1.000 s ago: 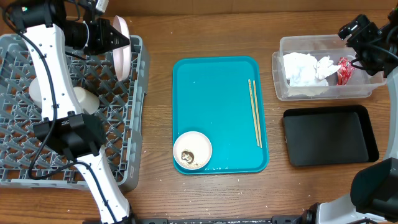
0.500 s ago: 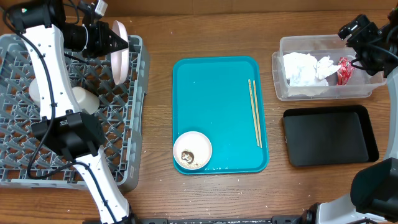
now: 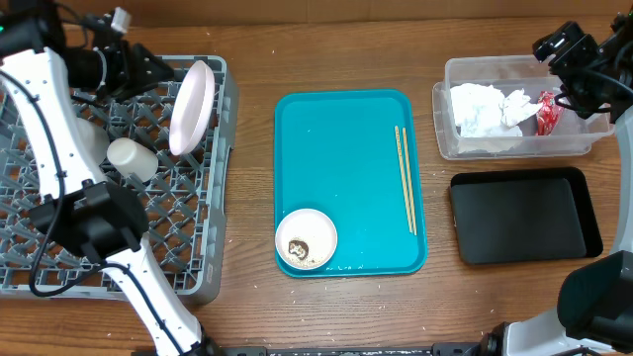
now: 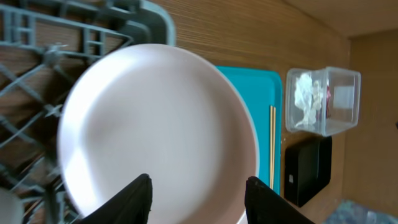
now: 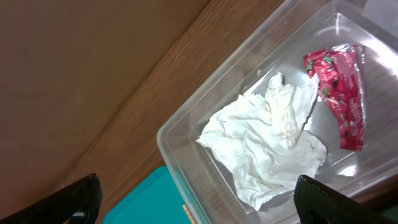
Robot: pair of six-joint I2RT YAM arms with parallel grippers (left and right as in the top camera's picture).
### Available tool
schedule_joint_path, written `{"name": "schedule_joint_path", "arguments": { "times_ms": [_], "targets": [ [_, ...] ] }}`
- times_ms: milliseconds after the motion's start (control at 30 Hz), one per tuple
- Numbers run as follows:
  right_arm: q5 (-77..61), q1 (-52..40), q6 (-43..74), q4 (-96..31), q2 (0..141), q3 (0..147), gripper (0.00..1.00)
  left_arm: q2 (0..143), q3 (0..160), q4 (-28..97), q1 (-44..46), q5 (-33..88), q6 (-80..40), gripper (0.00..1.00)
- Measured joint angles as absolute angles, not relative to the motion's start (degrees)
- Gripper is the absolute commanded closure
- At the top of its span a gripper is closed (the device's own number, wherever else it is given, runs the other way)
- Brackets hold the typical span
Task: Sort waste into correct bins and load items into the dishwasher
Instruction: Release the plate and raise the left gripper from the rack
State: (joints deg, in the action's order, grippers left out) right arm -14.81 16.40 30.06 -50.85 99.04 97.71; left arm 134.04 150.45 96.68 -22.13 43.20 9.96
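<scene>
The round white plate [image 3: 191,107] stands tilted on its edge in the grey rack [image 3: 59,259], near its far right wall. My left gripper [image 3: 148,67] is open and empty, just left of the plate; the plate [image 4: 155,112] fills the left wrist view beyond my gripper [image 4: 199,179]. A white cup [image 3: 132,158] lies in the rack. A bowl with crumbs [image 3: 306,238] and the chopsticks [image 3: 406,178] lie on the teal tray [image 3: 346,138]. My right gripper [image 3: 561,47] is open above the clear tub [image 3: 442,124], which holds tissues [image 5: 267,143] and the red piece [image 5: 342,93].
The shallow black tray [image 3: 524,216] lies in front of the clear tub at the right. The left arm stretches over the rack's left half and hides part of it. Bare wooden table lies between rack, teal tray and bins.
My left gripper has let go of the plate and drawn back to the left. The plate now leans tilted in the rack. The right arm has moved slightly to the left.
</scene>
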Motion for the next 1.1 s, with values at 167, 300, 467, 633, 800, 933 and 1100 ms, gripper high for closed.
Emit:
{"name": "schedule_joint_path", "arguments": {
  "times_ms": [167, 300, 467, 633, 800, 933, 1100],
  "targets": [
    [-15.75, 15.97, 30.06, -50.81, 99.04, 97.71, 0.00, 132.73, 150.21, 96.66, -23.27, 42.78, 8.93, 0.92],
    [-16.16, 14.70, 30.11, -50.30, 99.04, 97.71, 0.00, 128.77, 150.08, 96.66, -20.64, 42.65, 8.69, 0.96],
    [-16.34, 12.91, 30.09, -48.95, 99.04, 97.71, 0.00, 123.11, 150.08, 96.64, -8.05, 39.77, 8.47, 0.96],
    [-16.32, 11.77, 30.17, -48.71, 99.04, 97.71, 0.00, 123.74, 150.12, 96.44, 9.58, 27.79, 4.12, 0.96],
    [-16.34, 11.64, 30.22, -48.69, 99.04, 97.71, 0.00, 127.42, 150.12, 96.53, 22.09, 3.16, -7.66, 0.96],
    [-16.34, 11.62, 30.22, -48.82, 99.04, 97.71, 0.00, 131.85, 150.12, 96.66, 25.89, -12.23, -13.65, 0.96],
    [-16.23, 11.64, 30.17, -49.52, 99.04, 97.71, 0.00, 137.34, 150.10, 96.66, 26.00, -24.16, -17.23, 0.96]
  ]
}}
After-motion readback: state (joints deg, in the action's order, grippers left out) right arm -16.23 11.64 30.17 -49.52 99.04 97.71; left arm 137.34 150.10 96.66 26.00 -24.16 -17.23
